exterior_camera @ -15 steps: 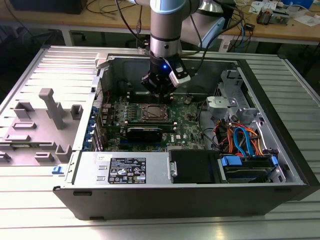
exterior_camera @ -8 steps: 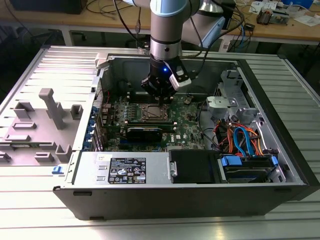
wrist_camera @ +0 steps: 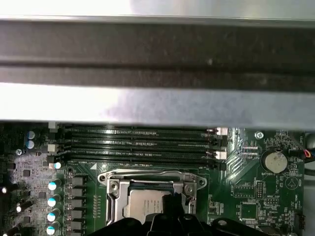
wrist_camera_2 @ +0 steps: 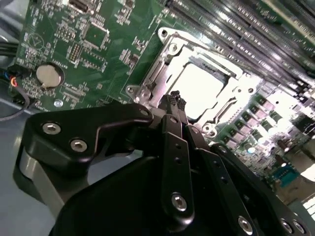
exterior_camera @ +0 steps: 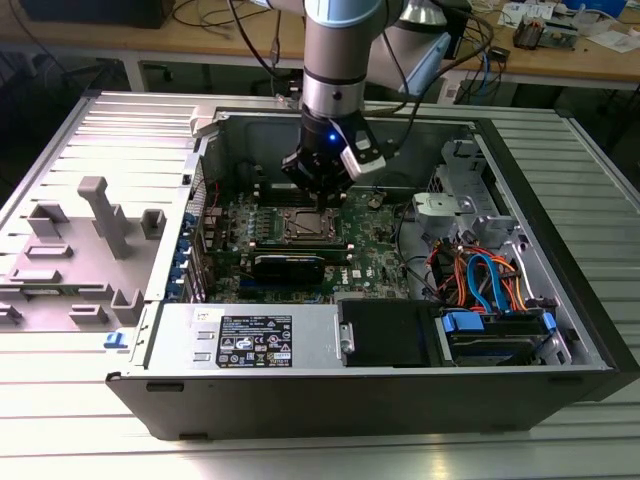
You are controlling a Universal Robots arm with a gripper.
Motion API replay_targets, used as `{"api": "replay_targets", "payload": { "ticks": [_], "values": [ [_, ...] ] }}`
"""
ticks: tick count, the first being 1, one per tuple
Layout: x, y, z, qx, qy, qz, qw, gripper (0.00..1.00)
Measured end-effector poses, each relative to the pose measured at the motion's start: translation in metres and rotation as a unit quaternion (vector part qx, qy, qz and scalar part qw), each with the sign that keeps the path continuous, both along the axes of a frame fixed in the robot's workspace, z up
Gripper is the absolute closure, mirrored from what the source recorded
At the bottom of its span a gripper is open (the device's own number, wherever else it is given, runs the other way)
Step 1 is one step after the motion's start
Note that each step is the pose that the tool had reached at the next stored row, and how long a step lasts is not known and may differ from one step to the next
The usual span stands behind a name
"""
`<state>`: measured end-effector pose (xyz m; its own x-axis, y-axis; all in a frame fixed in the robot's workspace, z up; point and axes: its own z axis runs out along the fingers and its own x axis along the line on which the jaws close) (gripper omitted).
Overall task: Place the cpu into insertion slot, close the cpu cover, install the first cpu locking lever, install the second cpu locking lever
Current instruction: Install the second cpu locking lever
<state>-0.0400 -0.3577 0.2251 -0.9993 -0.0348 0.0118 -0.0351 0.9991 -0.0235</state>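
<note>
My gripper hangs inside the open computer case, just above the insertion slot on the green motherboard. In the second wrist view the black fingers come together at their tips, so the gripper is shut with nothing seen between them. The tips sit at the socket's near edge. The cpu lies in the slot, its silver top shining through the cut-out. The cpu cover lies flat around it. In the first wrist view the cpu sits framed by the cover, with the gripper just in front.
Long black memory slots run beside the socket, with the case wall behind them. A coin battery sits on the board. The power supply and drive cables fill the case's front. A grey plastic fixture stands at the exterior view's left.
</note>
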Motion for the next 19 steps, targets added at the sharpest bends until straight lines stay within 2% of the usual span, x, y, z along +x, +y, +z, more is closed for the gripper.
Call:
{"api": "replay_targets", "payload": {
  "ticks": [2, 7, 12, 15, 19],
  "values": [
    [0.0, -0.0041, -0.0001, 0.0, 0.0007, 0.0, 1.0, 0.89],
    [0.0, -0.0177, 0.0001, 0.0011, 0.0014, 0.0, 1.0, 0.89],
    [0.0, -0.0181, 0.0041, 0.001, 0.0015, 0.019, 0.9998, 0.89],
    [0.0, -0.0182, 0.0128, 0.0011, 0.0014, 0.019, 0.9998, 0.89],
    [0.001, -0.0189, 0.0142, 0.0002, 0.0023, 0.004, 1.0, 0.89]
  ]
}}
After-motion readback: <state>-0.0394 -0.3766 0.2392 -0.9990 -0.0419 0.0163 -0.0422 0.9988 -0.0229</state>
